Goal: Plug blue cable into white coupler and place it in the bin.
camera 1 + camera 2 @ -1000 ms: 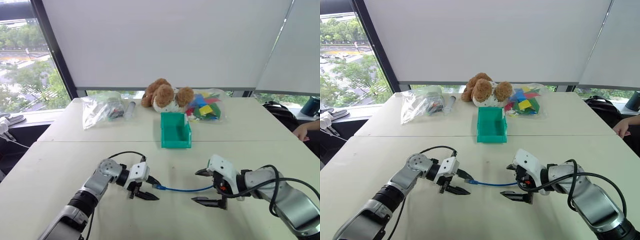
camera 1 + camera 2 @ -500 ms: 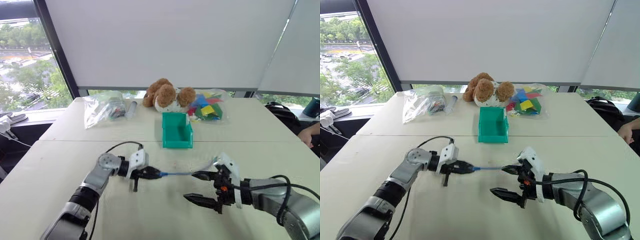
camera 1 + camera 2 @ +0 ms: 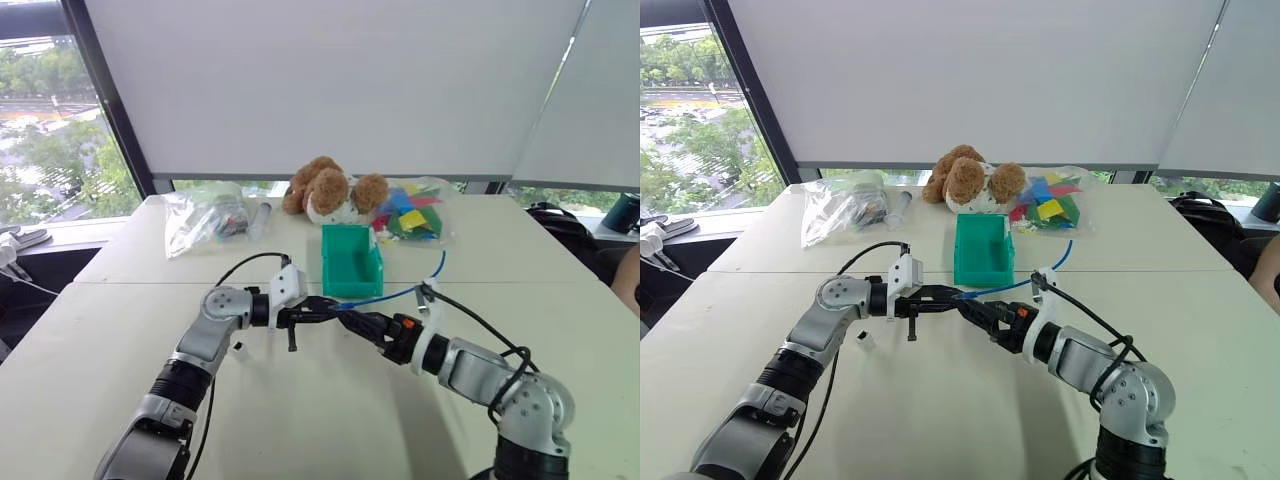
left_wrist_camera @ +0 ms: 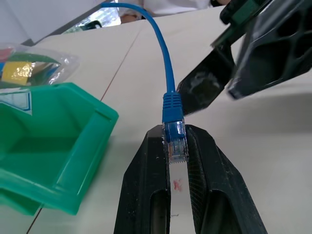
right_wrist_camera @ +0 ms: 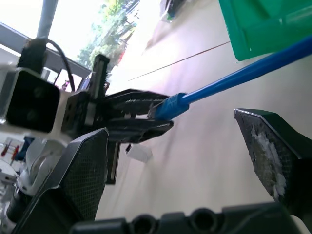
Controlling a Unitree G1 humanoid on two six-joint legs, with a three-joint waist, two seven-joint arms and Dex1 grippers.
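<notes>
My left gripper [image 3: 318,308] is shut on the pale plug of the blue cable [image 3: 395,294] and holds it level above the table. From the plug [image 4: 174,139] the cord arcs up and right, toward the bin's side. My right gripper [image 3: 976,312] is open, one finger on each side of the cable near the plug [image 5: 168,105]. The white coupler [image 3: 866,340] lies loose on the table beside my left forearm, and it also appears [image 5: 139,152] under the left gripper. The teal-green bin [image 3: 352,262] stands just behind both grippers.
A teddy bear [image 3: 330,190] sits behind the bin, with a bag of coloured pieces [image 3: 412,213] to its right. Clear plastic bags [image 3: 205,215] lie at the back left. A person's hand [image 3: 630,268] shows at the right table edge.
My left gripper closed on the plug and lifted the cable off the table. My right gripper rolled over and moved in toward the left one, so its open fingers now straddle the cable.
</notes>
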